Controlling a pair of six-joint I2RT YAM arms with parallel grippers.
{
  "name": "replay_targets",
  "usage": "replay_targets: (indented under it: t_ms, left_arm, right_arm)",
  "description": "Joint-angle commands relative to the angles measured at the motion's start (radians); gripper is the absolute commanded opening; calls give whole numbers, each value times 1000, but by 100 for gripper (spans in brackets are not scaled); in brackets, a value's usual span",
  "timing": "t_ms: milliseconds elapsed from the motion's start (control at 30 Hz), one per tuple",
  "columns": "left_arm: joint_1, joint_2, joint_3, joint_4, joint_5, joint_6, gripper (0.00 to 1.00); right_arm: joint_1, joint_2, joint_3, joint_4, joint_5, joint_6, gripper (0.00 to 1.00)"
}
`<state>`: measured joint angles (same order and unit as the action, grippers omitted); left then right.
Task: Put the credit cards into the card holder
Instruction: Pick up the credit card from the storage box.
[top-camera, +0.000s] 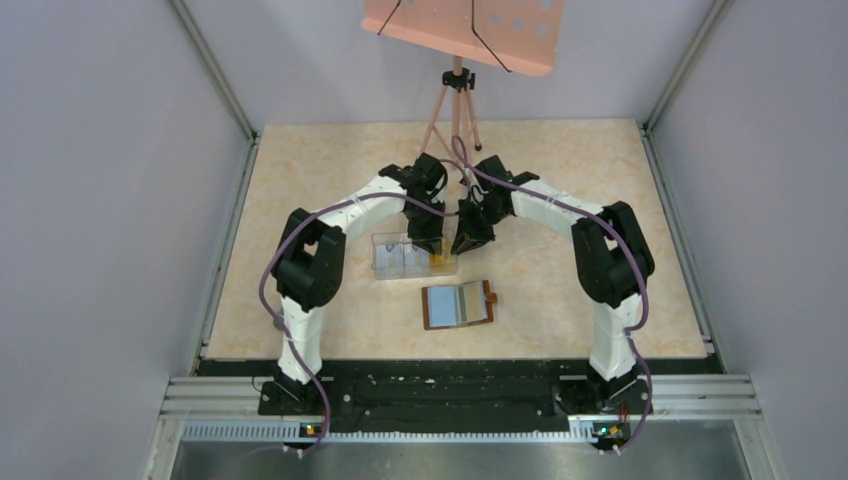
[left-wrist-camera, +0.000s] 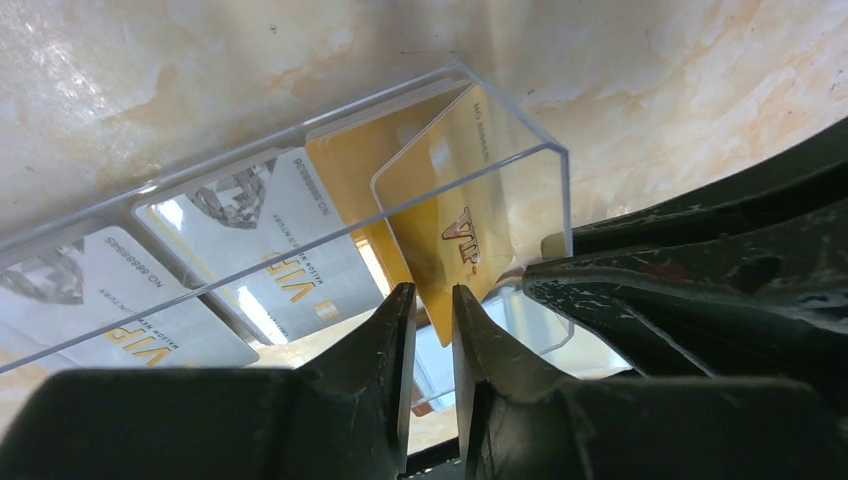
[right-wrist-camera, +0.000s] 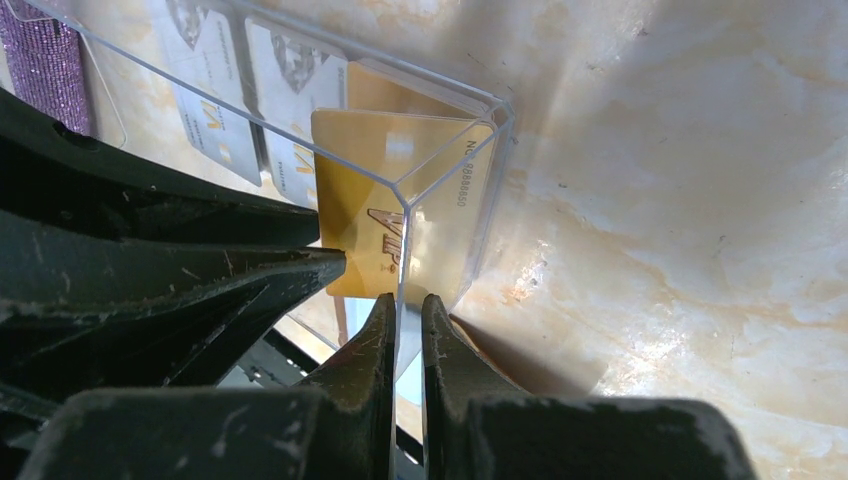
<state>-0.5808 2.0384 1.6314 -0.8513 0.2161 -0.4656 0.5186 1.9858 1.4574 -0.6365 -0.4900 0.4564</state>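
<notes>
A clear box (left-wrist-camera: 545, 220) with three compartments sits on the table (top-camera: 560, 200), its long axis running left to right in the top view. The wallet (top-camera: 458, 305) lies open and flat just on the near side of the box, apart from it. Its long axis also runs left to right and its snap tab points right.

The left gripper (left-wrist-camera: 430, 300) is slightly open around a corner of a gold card (left-wrist-camera: 450, 220) in the right-end compartment. This card is not flat. It stands steeply tilted, with its raised end at the gripper's fingers and its far end sloping down toward the box's end wall. Its long axis appears to slope down and away from the gripper, and its printed "VIP" face is turned toward the left wrist camera. Another gold card (left-wrist-camera: 345, 165) lies flat under it in the same compartment.

The other two compartments each hold whitish cards (left-wrist-camera: 290, 240). They lie flat, printed side up, side by side along the length of the box.

The right gripper (right-wrist-camera: 405, 305) is just beside the left one at the same end of the box. Its fingers are nearly together, with the clear end wall of the box pinched between them near the corner. In the right wrist view, the tip of the left gripper meets the edge of the tilted gold card inside the box.
</notes>
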Motion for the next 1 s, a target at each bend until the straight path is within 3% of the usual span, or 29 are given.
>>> replay_targets:
  t_ms: [0,967]
  left_arm:
    - [-21,46,94,-13,-9,34,25]
    - [-95,243,347,-273,-168,183,25]
  right_arm:
    - [16,-24,-15,0,-47,-14,0]
    - [16,-31,-7,-20,-51,-21,0]
